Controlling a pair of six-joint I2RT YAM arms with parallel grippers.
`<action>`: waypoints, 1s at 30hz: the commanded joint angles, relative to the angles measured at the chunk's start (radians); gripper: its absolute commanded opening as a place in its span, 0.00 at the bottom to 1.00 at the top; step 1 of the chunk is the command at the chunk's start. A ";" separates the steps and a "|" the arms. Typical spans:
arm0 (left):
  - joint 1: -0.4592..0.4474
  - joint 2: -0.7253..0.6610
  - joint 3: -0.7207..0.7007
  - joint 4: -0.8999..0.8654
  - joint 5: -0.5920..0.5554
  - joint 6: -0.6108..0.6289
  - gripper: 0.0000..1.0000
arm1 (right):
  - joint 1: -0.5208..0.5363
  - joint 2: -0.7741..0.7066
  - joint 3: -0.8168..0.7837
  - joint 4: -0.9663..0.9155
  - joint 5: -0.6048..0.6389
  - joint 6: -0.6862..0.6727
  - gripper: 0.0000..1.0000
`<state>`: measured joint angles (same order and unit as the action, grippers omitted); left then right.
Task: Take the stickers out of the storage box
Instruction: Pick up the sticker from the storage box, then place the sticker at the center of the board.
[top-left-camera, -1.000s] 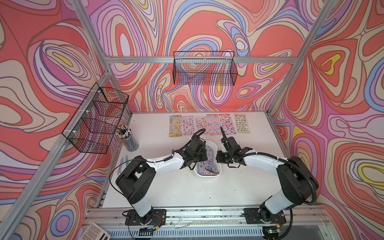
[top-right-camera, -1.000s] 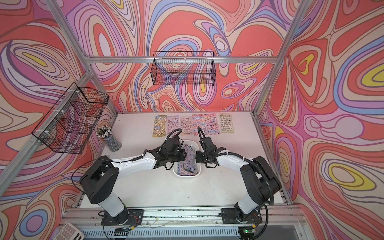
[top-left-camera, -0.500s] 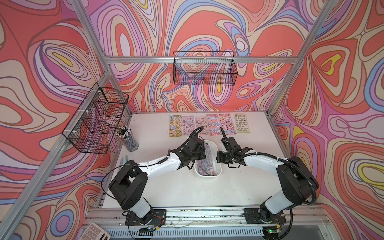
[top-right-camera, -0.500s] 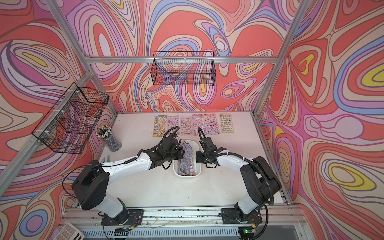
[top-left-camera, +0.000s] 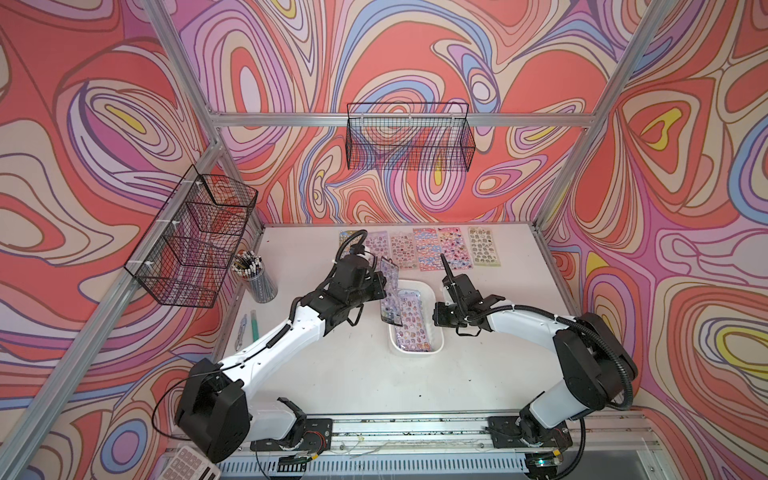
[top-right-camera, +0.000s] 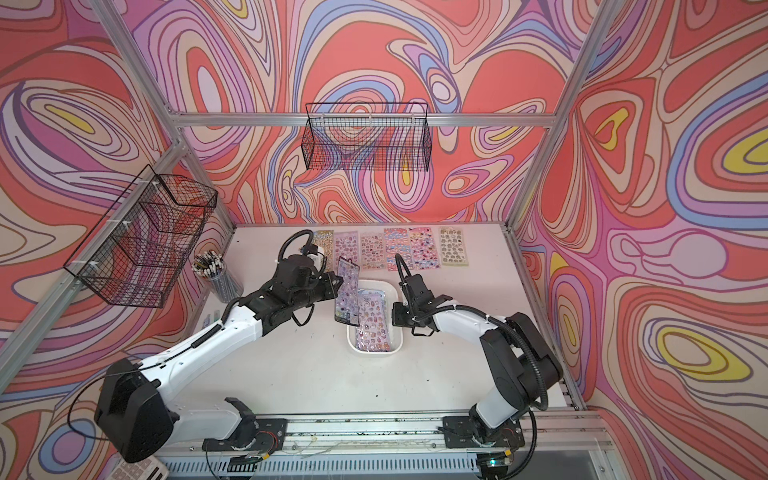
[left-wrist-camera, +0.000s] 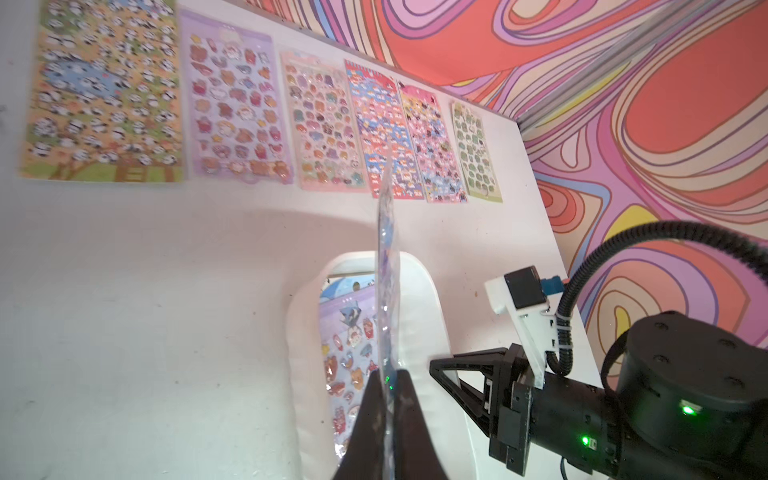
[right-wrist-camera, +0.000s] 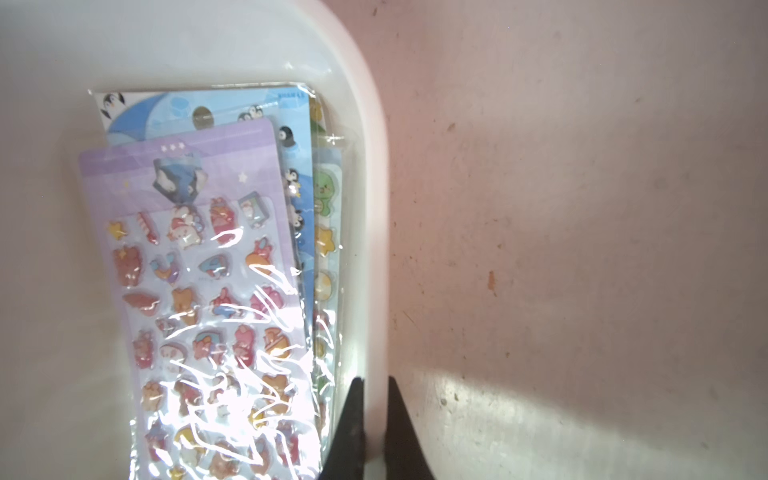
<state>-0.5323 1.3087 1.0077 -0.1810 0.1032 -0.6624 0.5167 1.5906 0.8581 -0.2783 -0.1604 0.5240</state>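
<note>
Not a legible word anywhere: the blue penguin sheet in the storage box shows a sliver of print at its top edge (too blurred to read). The lilac sheet offers only three tiny stars. Headers on the stickers across the desk are smudges, and the keypad keys are unreadable.

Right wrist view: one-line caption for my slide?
Right tool pinches the box rim; a lilac sheet tops the stack inside, a blue penguin sheet beneath.

A lab robot cell: aluminium frame, swirl-printed walls, arms bolted to a rail.
</note>
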 joint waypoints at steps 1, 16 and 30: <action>0.092 -0.011 0.061 -0.138 0.115 0.111 0.02 | 0.002 -0.012 -0.006 -0.052 0.010 -0.024 0.00; 0.445 0.184 0.374 -0.379 0.229 0.415 0.01 | 0.002 -0.035 -0.040 -0.025 -0.031 -0.068 0.00; 0.554 0.566 0.626 -0.236 0.263 0.485 0.01 | 0.002 -0.005 -0.065 0.013 -0.115 -0.087 0.00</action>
<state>0.0189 1.8053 1.5356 -0.4686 0.3420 -0.2295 0.5167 1.5684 0.8200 -0.2455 -0.2455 0.4564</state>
